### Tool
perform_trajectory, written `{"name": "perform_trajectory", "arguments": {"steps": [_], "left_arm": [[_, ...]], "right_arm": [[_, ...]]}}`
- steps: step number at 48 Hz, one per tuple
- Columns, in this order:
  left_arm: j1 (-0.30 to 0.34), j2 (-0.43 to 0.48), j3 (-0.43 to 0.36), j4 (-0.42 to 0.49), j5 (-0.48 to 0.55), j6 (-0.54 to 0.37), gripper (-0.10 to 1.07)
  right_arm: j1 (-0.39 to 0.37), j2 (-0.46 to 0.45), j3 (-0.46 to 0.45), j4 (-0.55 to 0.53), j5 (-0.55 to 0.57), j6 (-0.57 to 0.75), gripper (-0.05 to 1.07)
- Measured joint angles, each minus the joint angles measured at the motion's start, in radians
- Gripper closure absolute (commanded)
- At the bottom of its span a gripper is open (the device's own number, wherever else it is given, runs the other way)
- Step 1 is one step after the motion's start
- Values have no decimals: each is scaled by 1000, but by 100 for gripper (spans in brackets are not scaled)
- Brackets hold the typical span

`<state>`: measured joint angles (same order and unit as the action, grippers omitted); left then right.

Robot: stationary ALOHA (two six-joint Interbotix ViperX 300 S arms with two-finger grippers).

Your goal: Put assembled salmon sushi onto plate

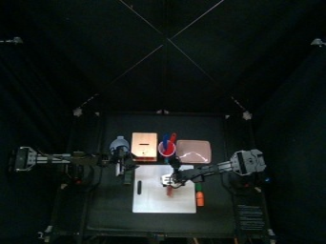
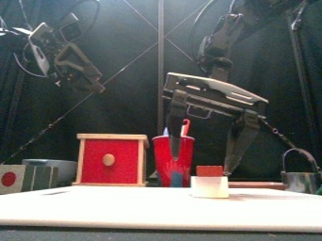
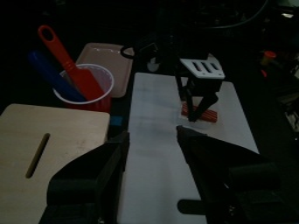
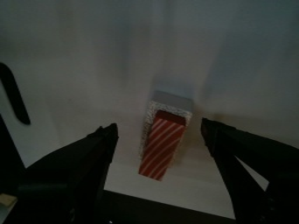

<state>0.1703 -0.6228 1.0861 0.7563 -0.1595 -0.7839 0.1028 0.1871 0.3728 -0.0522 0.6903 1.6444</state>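
From above, the large white board (image 1: 165,189) lies at the near middle of the tabletop (image 1: 102,214), with the right gripper (image 1: 174,181) reaching over it. The plate (image 1: 195,149) sits beyond the board, to the right. The left gripper (image 1: 121,162) hovers off the board's left edge.

From the front, the assembled salmon sushi (image 2: 210,182) rests on the board, a red cup (image 2: 172,160) of utensils behind it and a red-fronted box (image 2: 111,160) to the left.

The left wrist shows its fingers (image 3: 100,166) spread apart, holding nothing.

The right wrist shows its fingers (image 4: 82,153) wide open, either side of the sushi (image 4: 162,140), not touching it.
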Motion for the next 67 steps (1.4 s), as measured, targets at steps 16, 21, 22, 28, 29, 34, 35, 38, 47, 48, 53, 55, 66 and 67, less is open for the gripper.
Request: {"name": "perform_trajectory", "arguments": {"steps": [16,21,22,28,29,34,35,38,47,48,53,55,66,67], "left_arm": [[9,-2,15,0,-2,2,13],[9,0,17,2,-2,2,13],[11,0,17,2,-2,2,13],[11,-2,17,2,-8,3,13],[11,-2,17,3,-9,3,13],[11,-2,17,17,-9,3,13],[11,-2,17,20,-8,3,13],[9,-2,17,31,-9,3,13],[11,0,17,34,-9,2,13],[11,-2,17,35,-9,3,13],[14,-2,17,35,-9,3,13],[15,-2,17,35,-9,2,13],[18,-2,17,8,-9,0,13],[18,-2,17,3,-9,0,13]], "right_arm": [[48,43,-18,-3,35,67,5],[51,58,-29,2,44,67,12],[52,63,-32,2,49,67,14],[52,87,-49,-3,57,66,25],[52,92,-51,-2,58,67,27],[52,101,-63,-3,58,67,33],[52,104,-66,-3,58,67,34],[52,104,-71,-5,60,67,35],[54,97,-75,-41,101,52,35],[52,92,-75,-51,115,52,35],[49,41,-74,-89,186,44,35],[46,15,-74,-101,212,43,35],[-31,-135,6,-112,316,-57,35],[-40,-146,14,-107,319,-67,35]]}}
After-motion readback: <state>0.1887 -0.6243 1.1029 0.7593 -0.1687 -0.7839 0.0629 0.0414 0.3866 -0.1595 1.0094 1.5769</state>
